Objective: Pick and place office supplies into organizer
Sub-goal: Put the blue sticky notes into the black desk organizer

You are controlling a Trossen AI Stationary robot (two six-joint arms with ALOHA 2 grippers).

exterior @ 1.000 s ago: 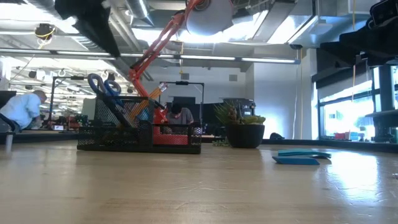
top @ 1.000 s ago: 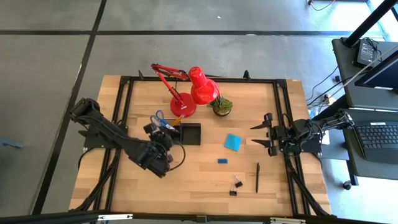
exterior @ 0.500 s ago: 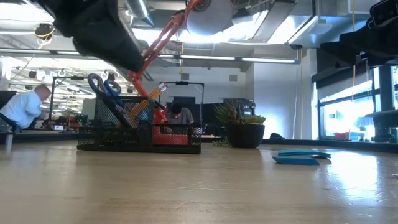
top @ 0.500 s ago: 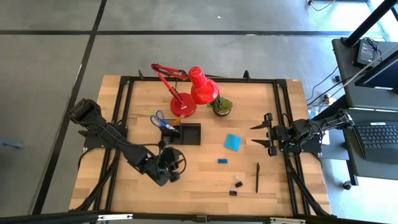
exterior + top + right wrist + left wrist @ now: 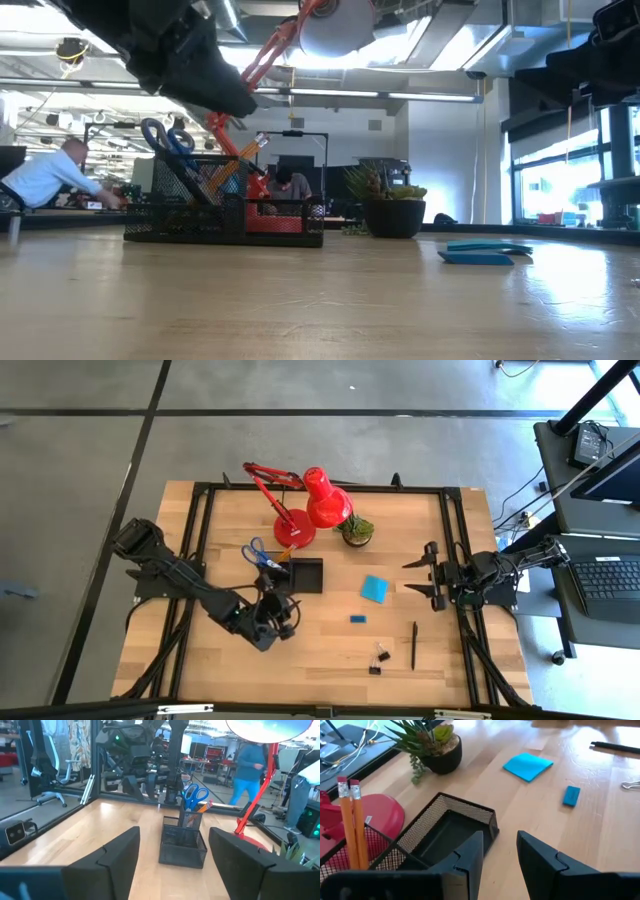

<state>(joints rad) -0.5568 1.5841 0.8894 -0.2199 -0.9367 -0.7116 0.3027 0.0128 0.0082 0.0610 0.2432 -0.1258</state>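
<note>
Overhead, table-level, two wrists — shared organizer (image 5: 300, 574)

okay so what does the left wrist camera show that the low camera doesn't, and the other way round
Only the left wrist view shows a black pen, a binder clip and the left hand's open, empty fingers. Only the low view shows the blue-handled scissors standing in the organizer, the red lamp's arm and a person in the room behind. Both share the black mesh organizer, the orange pencils, the potted plant and the blue note pad.
</note>
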